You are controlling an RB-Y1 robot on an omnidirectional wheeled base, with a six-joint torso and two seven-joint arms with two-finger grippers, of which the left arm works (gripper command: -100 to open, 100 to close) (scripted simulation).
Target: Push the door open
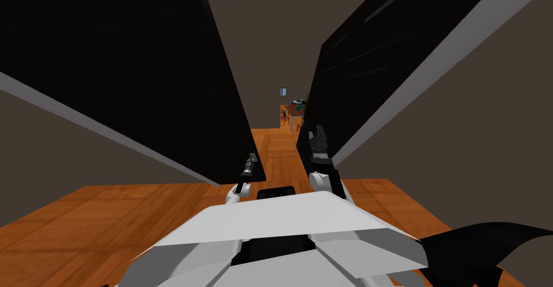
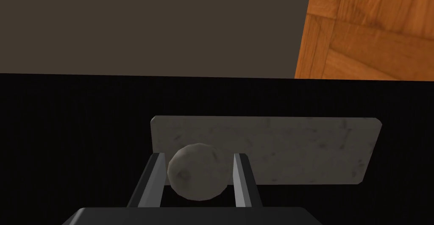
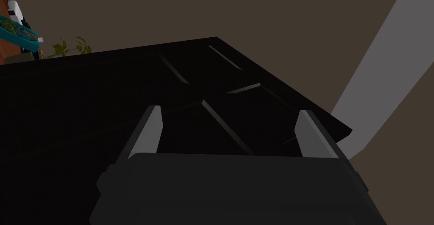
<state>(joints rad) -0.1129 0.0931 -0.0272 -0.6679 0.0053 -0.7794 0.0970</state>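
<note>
Left door (image 1: 135,73): a black leaf, the largest item, on our left. Its free edge runs down to our left gripper (image 1: 250,164).

Right door (image 1: 378,46): black and panelled, on our right. Our right gripper (image 1: 317,136) sits close before its face, fingers spread wide with nothing between them.

Floor (image 1: 135,213): orange wood, running on through the narrow gap between the two leaves' edges. This gap is the open room ahead.

Table (image 1: 294,111): small, with chairs, at the far end of that gap.

Plate (image 2: 305,150): mottled grey and oblong, fixed flat on the left door near its edge.

Knob (image 2: 197,180): round and grey, at one end of the plate, lying between our left gripper's fingers (image 2: 157,171). The fingers are drawn in and appear to press its two sides, though we cannot confirm contact from this angle.
</note>
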